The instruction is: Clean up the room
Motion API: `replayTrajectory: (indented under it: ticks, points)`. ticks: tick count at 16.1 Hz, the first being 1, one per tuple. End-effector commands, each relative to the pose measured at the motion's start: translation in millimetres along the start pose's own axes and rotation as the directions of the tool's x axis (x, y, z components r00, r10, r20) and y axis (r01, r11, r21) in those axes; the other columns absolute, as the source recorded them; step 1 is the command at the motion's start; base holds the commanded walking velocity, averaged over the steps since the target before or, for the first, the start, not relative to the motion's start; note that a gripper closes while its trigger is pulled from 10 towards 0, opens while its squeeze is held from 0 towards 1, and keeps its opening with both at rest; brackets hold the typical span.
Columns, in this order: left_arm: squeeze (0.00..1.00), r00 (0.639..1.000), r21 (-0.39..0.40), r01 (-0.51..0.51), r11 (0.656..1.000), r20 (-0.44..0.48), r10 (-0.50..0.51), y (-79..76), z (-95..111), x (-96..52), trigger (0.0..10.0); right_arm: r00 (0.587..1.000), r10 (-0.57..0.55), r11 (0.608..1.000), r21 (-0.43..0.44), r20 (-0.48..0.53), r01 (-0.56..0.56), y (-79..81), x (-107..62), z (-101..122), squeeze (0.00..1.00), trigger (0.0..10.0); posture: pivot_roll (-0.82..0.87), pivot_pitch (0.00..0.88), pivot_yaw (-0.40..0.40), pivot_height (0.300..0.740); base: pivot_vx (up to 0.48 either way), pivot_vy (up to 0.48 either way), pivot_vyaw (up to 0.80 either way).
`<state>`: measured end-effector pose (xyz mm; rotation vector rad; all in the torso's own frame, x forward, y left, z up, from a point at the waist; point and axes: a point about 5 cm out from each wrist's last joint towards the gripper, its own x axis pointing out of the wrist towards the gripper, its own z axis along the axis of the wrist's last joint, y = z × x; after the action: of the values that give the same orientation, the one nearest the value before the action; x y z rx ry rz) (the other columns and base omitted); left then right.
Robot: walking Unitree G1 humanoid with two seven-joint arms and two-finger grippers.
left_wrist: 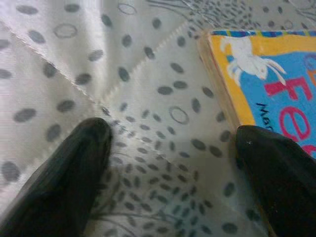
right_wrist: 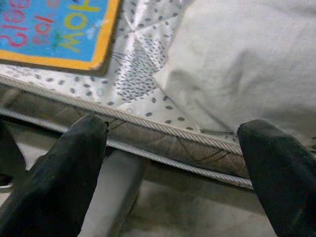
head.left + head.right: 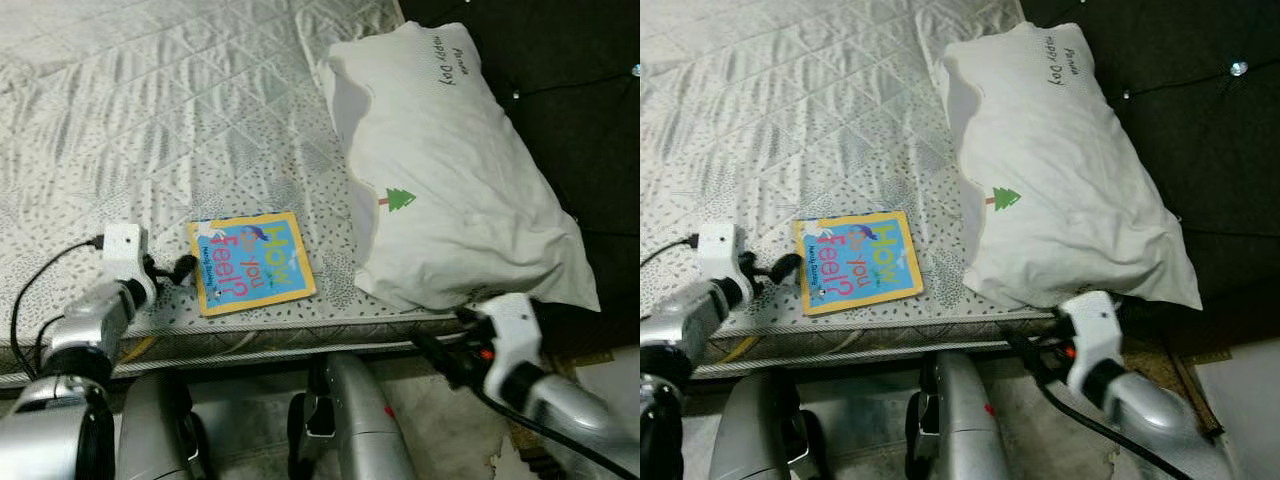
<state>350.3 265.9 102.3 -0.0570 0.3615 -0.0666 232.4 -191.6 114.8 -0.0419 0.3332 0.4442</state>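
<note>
On the bed [image 3: 150, 120], near its front edge, a thin picture book [image 3: 251, 262] with a blue cover and a yellow border lies flat on the quilted mattress. A white pillow [image 3: 440, 170] lies just beside it on the robot's right and hangs a little over the edge of the bed.

The left tool [image 3: 178, 270] is low over the mattress at the left side of the book. Its two black fingers [image 1: 74, 168] are spread apart and hold nothing — one is on the bare quilt, the other is at the edge of the book or slightly over its cover. The right tool [image 2: 173, 163] is also open and empty. It points at the front edge of the mattress, below the corner of the pillow.

The next step is probably to pick up the book, and this can go wrong. The book is thin and lies flat on a soft surface, so a finger may not get under its edge. Then the tool may only push the book toward the pillow, or pinch the fabric of the quilt — and a grip at one edge only may let the book slip out and fall to the floor.
</note>
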Motion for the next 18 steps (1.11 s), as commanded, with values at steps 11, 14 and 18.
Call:
replayTrajectory:
  ticks: [11, 14, 18]
  points:
    - [0.0, 0.972, 0.057, 0.22, 0.974, -0.098, -0.214, -48.7, -5.6, 17.8, 10.0, 0.991, -0.129, 0.991, -0.035, -0.039, 0.128, -25.1, 27.3, -52.0, 0.0, 10.0, -0.35, 0.29, -0.236, 0.596, 0.0, 0.0, 0.0]
    - [0.0, 0.978, 0.073, 0.194, 0.978, -0.092, -0.187, -39.5, -0.1, 16.2, 10.0, 0.992, -0.125, 0.991, -0.044, -0.007, 0.124, -27.0, 30.1, -48.0, 0.0, 10.0, -0.34, 0.286, -0.234, 0.596, 0.0, 0.0, 0.0]
    - [0.0, 0.98, 0.095, 0.19, 0.977, -0.079, -0.183, -36.8, 7.2, 16.4, 10.0, 0.991, -0.133, 0.99, -0.055, 0.018, 0.134, -30.0, 34.8, -46.7, 0.0, 10.0, -0.35, 0.281, -0.231, 0.596, 0.0, 0.0, 0.0]
